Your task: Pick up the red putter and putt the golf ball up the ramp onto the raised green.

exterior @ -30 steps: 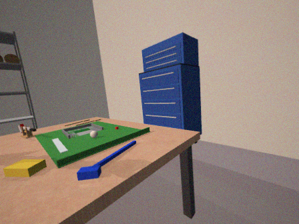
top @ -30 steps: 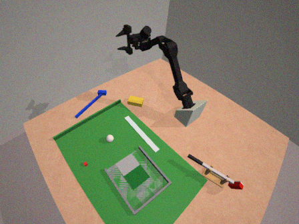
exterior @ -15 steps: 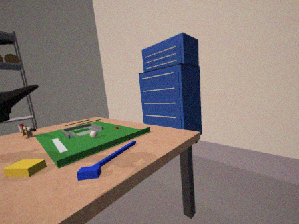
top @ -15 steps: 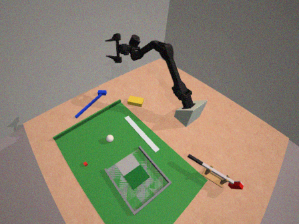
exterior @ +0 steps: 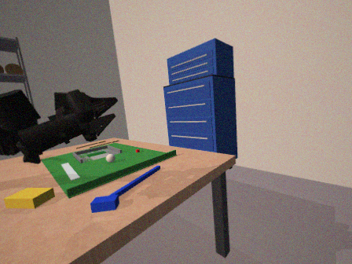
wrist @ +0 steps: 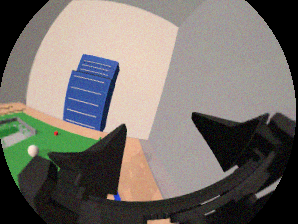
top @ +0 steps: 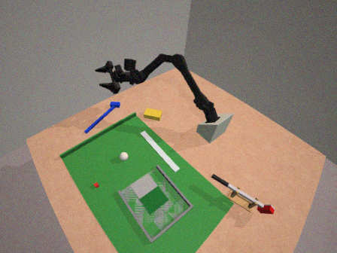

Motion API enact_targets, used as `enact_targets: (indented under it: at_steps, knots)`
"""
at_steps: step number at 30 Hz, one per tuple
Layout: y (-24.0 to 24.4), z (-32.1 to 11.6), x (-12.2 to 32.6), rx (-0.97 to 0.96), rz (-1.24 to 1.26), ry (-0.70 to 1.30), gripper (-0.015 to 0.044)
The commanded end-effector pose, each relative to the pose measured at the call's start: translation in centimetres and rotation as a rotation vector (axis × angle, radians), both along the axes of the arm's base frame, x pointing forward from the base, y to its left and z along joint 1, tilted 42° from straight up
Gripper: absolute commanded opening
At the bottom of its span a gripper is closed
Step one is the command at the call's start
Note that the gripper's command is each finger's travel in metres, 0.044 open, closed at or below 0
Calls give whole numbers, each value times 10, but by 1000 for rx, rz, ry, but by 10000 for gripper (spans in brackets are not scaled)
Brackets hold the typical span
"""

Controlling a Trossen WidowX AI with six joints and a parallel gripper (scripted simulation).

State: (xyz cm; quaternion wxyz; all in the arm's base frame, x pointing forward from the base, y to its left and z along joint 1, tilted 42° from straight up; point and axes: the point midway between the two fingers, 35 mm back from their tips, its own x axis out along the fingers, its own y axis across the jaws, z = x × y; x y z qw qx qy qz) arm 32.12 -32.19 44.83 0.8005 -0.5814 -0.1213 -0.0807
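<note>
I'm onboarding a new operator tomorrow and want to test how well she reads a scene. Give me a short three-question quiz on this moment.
1. True or false: the gripper is shut on the red putter.
2. Which lies nearest the gripper in the top view? A) the blue putter B) the golf ball C) the small red cube
3. Fill in: the red putter rests on a small wooden ____ off the green mat.

Key
1. False: the jaws stand wide open and hold nothing, and the red putter lies far across the table.
2. A
3. stand
</note>
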Motion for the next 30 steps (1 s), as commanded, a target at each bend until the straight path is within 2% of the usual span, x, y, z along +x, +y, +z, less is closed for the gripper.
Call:
enact_targets:
  at_steps: [1, 10, 15, 23, 30]
  knots:
    - [9, -45, 55, 170, 38, 67, 440]
    - [58, -137, 146, 385, 74, 260, 440]
    - [110, -182, 179, 484, 153, 389, 440]
    - [186, -265, 212, 626, 170, 647, 440]
    - [263, -342, 216, 674, 155, 915, 440]
